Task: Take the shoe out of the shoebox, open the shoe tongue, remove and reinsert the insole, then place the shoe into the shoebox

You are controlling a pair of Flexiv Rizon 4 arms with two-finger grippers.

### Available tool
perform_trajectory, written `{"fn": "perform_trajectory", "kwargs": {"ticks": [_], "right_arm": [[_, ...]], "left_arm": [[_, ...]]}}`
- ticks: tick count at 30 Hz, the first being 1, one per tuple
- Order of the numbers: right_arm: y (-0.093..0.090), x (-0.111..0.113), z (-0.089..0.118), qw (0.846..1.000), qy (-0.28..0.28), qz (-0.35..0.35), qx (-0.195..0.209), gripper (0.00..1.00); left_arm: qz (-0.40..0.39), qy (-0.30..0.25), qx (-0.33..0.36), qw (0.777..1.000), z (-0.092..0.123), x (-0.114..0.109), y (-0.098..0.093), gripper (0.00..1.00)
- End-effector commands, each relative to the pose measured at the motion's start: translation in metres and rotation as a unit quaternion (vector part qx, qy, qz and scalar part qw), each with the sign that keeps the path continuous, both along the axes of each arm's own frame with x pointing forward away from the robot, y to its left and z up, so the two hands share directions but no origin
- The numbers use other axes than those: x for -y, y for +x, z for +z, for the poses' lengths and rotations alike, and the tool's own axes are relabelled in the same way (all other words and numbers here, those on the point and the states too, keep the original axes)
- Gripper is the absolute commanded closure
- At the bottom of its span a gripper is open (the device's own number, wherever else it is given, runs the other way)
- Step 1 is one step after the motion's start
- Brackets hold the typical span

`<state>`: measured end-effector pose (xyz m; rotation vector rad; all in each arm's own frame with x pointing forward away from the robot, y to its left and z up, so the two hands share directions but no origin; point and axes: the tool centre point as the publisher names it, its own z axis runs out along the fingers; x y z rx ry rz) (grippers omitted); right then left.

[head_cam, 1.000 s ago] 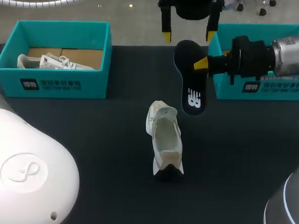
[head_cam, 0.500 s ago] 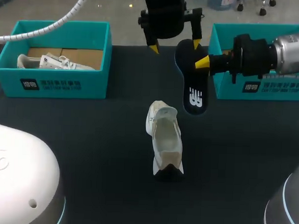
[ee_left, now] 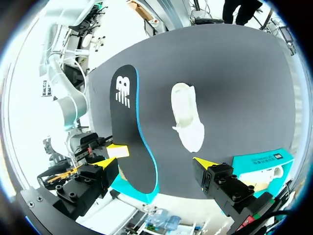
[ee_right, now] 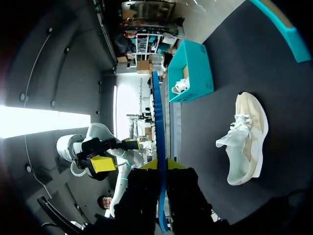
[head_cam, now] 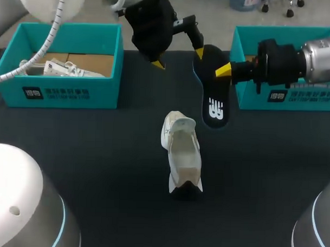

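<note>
Your left pincer (head_cam: pixel 178 58) has swung leftward from over the insole's far end and now hangs tilted beside it, fingers apart, holding nothing. Your right pincer (head_cam: pixel 222 69) stays clamped on the black insole (head_cam: pixel 212 90), whose long axis runs far to near, logo end toward the white shoe (head_cam: pixel 181 151). That shoe lies along the same line, mid-surface (head_cam: pixel 99 153). The left shoebox (head_cam: pixel 63 93) and right shoebox (head_cam: pixel 296 98) sit at the far side.

Left tool (head_cam: pixel 178 58) farther left than a second ago, newly tilted, beside rather than over the insole's (head_cam: pixel 213 103) far end.
</note>
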<state>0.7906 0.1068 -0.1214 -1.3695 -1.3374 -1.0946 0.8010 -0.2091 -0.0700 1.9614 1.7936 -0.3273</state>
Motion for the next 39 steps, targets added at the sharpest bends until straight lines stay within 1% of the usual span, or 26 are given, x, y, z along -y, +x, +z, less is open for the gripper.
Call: {"fn": "perform_trajectory", "kwargs": {"ticks": [1, 8, 11, 13, 16, 20, 23, 25, 27, 30, 35, 36, 37, 38, 39], "right_arm": [[-0.004, 0.001, -0.002, 1.000, -0.001, -0.002, -0.002, 1.00], [-0.006, 0.002, -0.006, 1.000, -0.001, -0.001, -0.007, 1.00], [-0.007, 0.002, -0.001, 1.000, 0.011, -0.001, -0.005, 1.00], [-0.008, 0.002, 0.003, 1.000, 0.014, -0.001, -0.002, 1.00], [-0.009, 0.002, 0.009, 1.000, 0.018, -0.002, -0.001, 1.00], [-0.009, 0.001, 0.017, 0.999, 0.034, -0.010, -0.001, 1.00], [-0.009, 0.001, 0.022, 0.999, 0.043, -0.019, -0.005, 1.00], [-0.009, 0.001, 0.024, 0.998, 0.051, -0.022, -0.008, 1.00], [-0.010, 0.000, 0.026, 0.998, 0.051, -0.023, -0.009, 1.00], [-0.010, -0.001, 0.027, 0.998, 0.048, -0.026, -0.015, 1.00], [-0.010, -0.004, 0.026, 0.998, 0.054, -0.035, -0.026, 1.00], [-0.010, -0.004, 0.026, 0.997, 0.055, -0.038, -0.027, 1.00], [-0.010, -0.005, 0.026, 0.997, 0.056, -0.038, -0.027, 1.00], [-0.010, -0.005, 0.026, 0.997, 0.056, -0.039, -0.027, 1.00], [-0.011, -0.006, 0.026, 0.997, 0.057, -0.039, -0.028, 1.00]], "left_arm": [[-0.019, -0.120, 0.001, 0.993, -0.004, -0.007, -0.004, 0.00], [-0.019, -0.120, 0.001, 0.993, -0.004, -0.007, -0.004, 0.00], [-0.019, -0.120, 0.001, 0.993, -0.004, -0.007, -0.004, 0.00], [-0.023, -0.163, 0.014, 0.986, -0.008, -0.007, -0.005, 0.00], [-0.014, -0.214, 0.006, 0.977, -0.013, -0.009, -0.005, 0.00], [-0.004, -0.283, 0.003, 0.959, -0.015, -0.013, -0.004, 0.00], [0.001, -0.322, -0.010, 0.947, -0.016, -0.014, -0.003, 0.00], [0.004, -0.335, -0.015, 0.942, -0.018, -0.015, -0.003, 0.00], [0.006, -0.354, -0.019, 0.935, -0.019, -0.016, -0.003, 0.00], [0.007, -0.367, -0.015, 0.930, -0.019, -0.016, -0.003, 0.00], [0.011, -0.390, -0.004, 0.921, -0.019, -0.009, -0.006, 0.00], [0.014, -0.394, -0.002, 0.919, -0.019, -0.008, -0.006, 0.02], [0.014, -0.394, -0.002, 0.919, -0.019, -0.006, -0.006, 0.09], [0.014, -0.395, -0.004, 0.919, -0.020, -0.005, -0.006, 0.07], [0.014, -0.398, -0.006, 0.917, -0.020, -0.003, -0.007, 0.07]]}}
